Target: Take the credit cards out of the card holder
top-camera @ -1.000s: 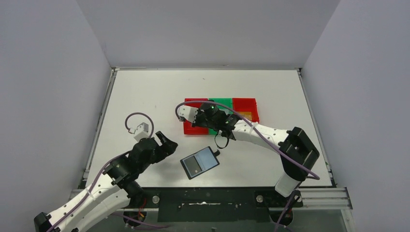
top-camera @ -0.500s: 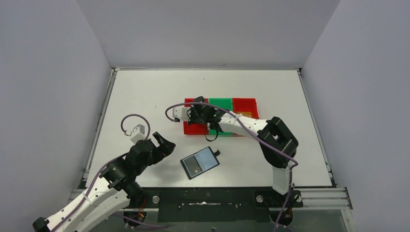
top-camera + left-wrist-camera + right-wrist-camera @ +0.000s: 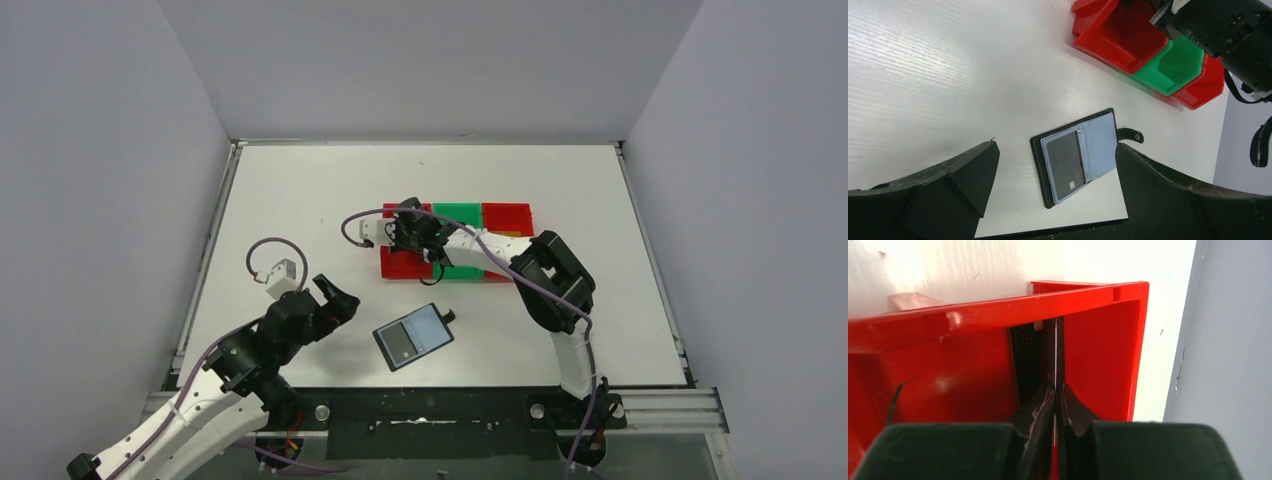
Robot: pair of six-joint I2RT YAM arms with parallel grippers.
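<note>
The card holder (image 3: pixel 413 337) (image 3: pixel 1098 137) lies open on the table near its front edge, its grey-blue inner face up. A dark credit card (image 3: pixel 1066 160) sits in its left pocket. My left gripper (image 3: pixel 335 297) (image 3: pixel 1056 147) hovers to the left of the holder, open, with nothing between its fingers. My right gripper (image 3: pixel 403 238) (image 3: pixel 1054 390) reaches down into the left red bin (image 3: pixel 400 264) (image 3: pixel 1098 340). It is shut on a thin credit card (image 3: pixel 1055 347) seen edge-on. A dark card face with VIP lettering (image 3: pixel 1025 357) shows just beside it in the bin.
A green bin (image 3: pixel 458 214) (image 3: pixel 1173 65) and a second red bin (image 3: pixel 507 217) (image 3: pixel 1205 85) stand in a row with the first. The right arm's elbow (image 3: pixel 550 275) folds over the table right of the holder. Grey walls surround the table.
The right gripper has moved down into the left red bin, and its elbow has swung in. The left gripper has opened wider and eased slightly back.
</note>
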